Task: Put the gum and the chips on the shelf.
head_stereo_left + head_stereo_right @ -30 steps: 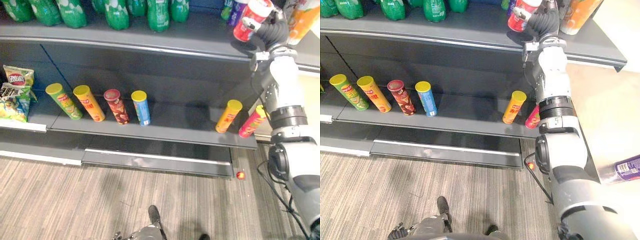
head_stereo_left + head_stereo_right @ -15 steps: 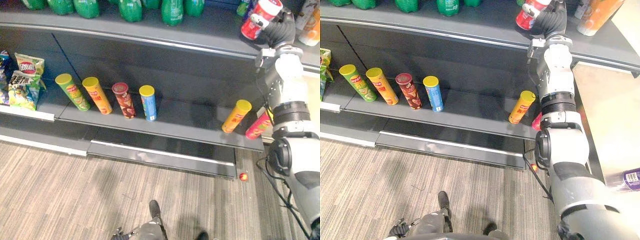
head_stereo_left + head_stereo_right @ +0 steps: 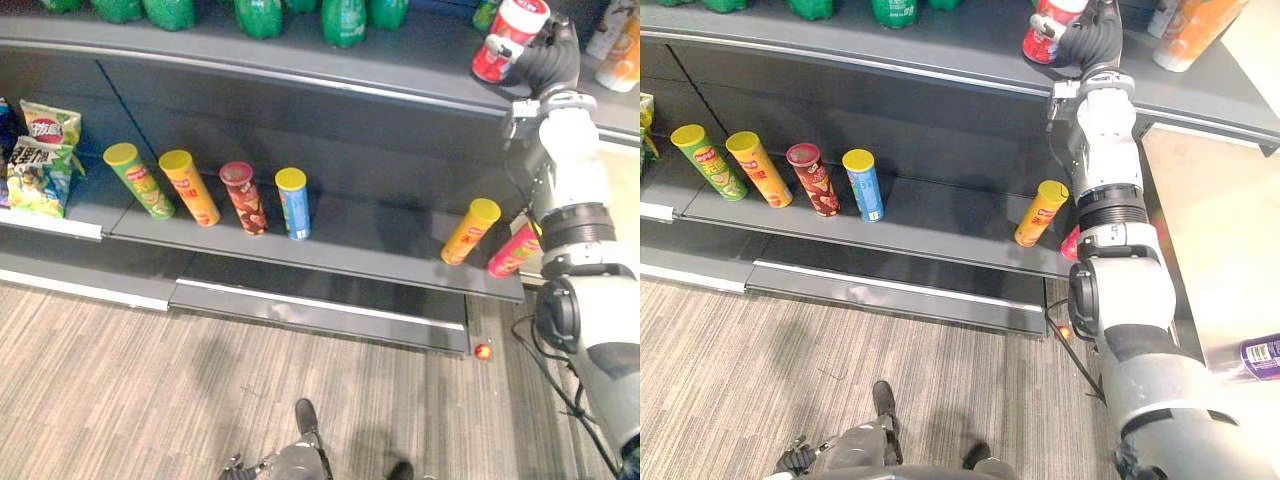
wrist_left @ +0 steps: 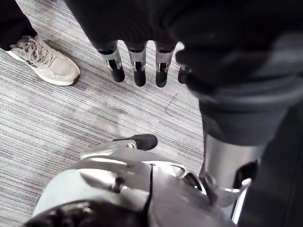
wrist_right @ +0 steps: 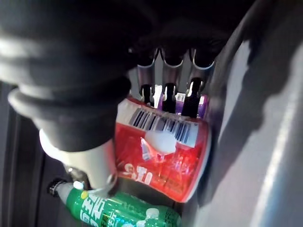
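A dark shelving unit [image 3: 300, 120] stands over a striped grey floor [image 3: 150, 400]. Its upper shelf [image 3: 420, 62] carries green bottles [image 3: 345, 15] along the back. The lower shelf [image 3: 380, 240] holds six chip cans [image 3: 190, 187], all on their bases with lids up: four close together in a row towards the left, then two well apart from them near the right end. Chip bags [image 3: 35, 160] stand at the far left of the lower level. The right hand [image 3: 548, 58] is raised to the right part of the upper shelf, fingers [image 5: 165, 94] and thumb curled round the gum tub [image 3: 508, 42], a red tub with a white lid. The tub's long axis is close to upright but tilted, with the lid uppermost and leaning to the robot's right and the base down at the shelf surface; whether the base touches the shelf cannot be told. The left hand [image 4: 137, 56] hangs over the floor with straight fingers and holds nothing, a person's light shoe [image 4: 45, 59] beyond it. A small red ball [image 3: 484, 351] lies on the floor below the shelving's right end.
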